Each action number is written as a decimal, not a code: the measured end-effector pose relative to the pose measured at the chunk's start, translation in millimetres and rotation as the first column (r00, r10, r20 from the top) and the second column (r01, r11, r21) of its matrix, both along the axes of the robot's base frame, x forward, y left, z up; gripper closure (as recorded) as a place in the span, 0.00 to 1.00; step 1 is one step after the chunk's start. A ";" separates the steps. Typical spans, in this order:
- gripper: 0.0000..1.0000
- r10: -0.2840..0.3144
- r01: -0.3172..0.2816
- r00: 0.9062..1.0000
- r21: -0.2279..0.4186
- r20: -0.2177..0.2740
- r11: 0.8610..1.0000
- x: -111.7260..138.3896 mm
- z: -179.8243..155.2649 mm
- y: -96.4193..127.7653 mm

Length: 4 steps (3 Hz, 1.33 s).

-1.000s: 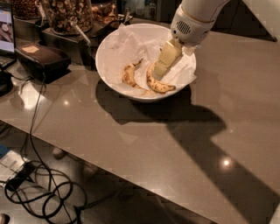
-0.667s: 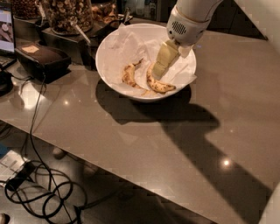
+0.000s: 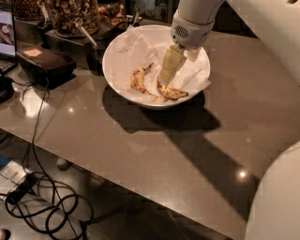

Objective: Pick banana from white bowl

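1. A shiny brown table (image 3: 140,154) has small bright spots of light on it.
2. Black cables (image 3: 42,206) loop on the dark floor (image 3: 117,211).
3. A black box (image 3: 44,63) and jars (image 3: 70,14) sit at the back.
4. The gripper (image 3: 165,79) hangs over the table's far side.

- The tool (image 3: 166,78) hangs inside the white bowl (image 3: 117,51), and it hides the left end of the banana (image 3: 175,93) from you.
- The arm (image 3: 194,21) covers part of the bowl's far rim and leaves your view at the top edge.
- The jar (image 3: 70,16) and the screen (image 3: 5,28) are cut off too.
- You lose the desk (image 3: 140,140) at the right edge.
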<state>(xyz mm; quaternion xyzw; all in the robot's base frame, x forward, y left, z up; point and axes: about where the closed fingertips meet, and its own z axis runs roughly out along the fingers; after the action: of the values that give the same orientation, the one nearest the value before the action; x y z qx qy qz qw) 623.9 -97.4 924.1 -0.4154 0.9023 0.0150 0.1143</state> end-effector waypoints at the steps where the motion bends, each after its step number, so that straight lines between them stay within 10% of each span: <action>1: 0.30 -0.007 0.007 1.000 -0.016 -0.009 1.000 8.0 -5.5 1.1; 4: 0.41 0.033 -0.035 0.998 -0.046 -0.045 0.998 10.4 -25.9 16.4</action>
<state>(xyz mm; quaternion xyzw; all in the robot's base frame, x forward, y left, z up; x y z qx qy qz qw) 634.3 -80.9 898.3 -0.4329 0.8975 0.0052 0.0844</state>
